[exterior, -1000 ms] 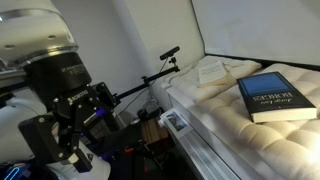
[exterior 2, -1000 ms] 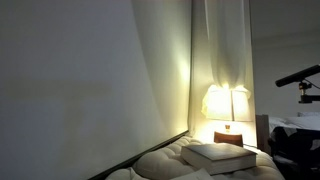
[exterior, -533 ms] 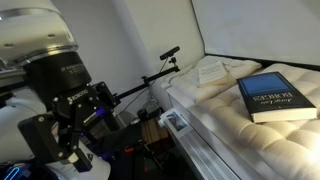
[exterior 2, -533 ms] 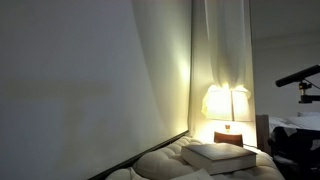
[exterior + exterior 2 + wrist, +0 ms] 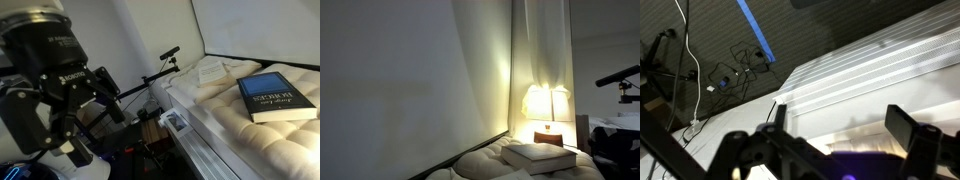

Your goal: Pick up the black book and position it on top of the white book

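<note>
The black book (image 5: 272, 97), thick with a dark blue cover and white lettering, lies flat on the mattress at the right. The thin white book (image 5: 213, 70) lies further back on the same bed, apart from it. My gripper (image 5: 92, 118) hangs at the far left, beside the bed and well away from both books. In the wrist view the gripper (image 5: 845, 125) is open, its dark fingers (image 5: 910, 128) spread with nothing between them, and the bed's white side shows beyond. A thick book with pale edges (image 5: 545, 153) rests on the bedding in an exterior view.
A quilted cream mattress (image 5: 230, 115) fills the right side. A small camera on a black boom (image 5: 170, 52) stands between the arm and the bed. Cables and a blue strip (image 5: 755, 35) lie on the floor. A lit lamp (image 5: 547, 103) glows behind the bed.
The arm has swung over the last half second, and the wrist and gripper now sit higher and closer to the camera. The jaws stay open and neither book has moved.
</note>
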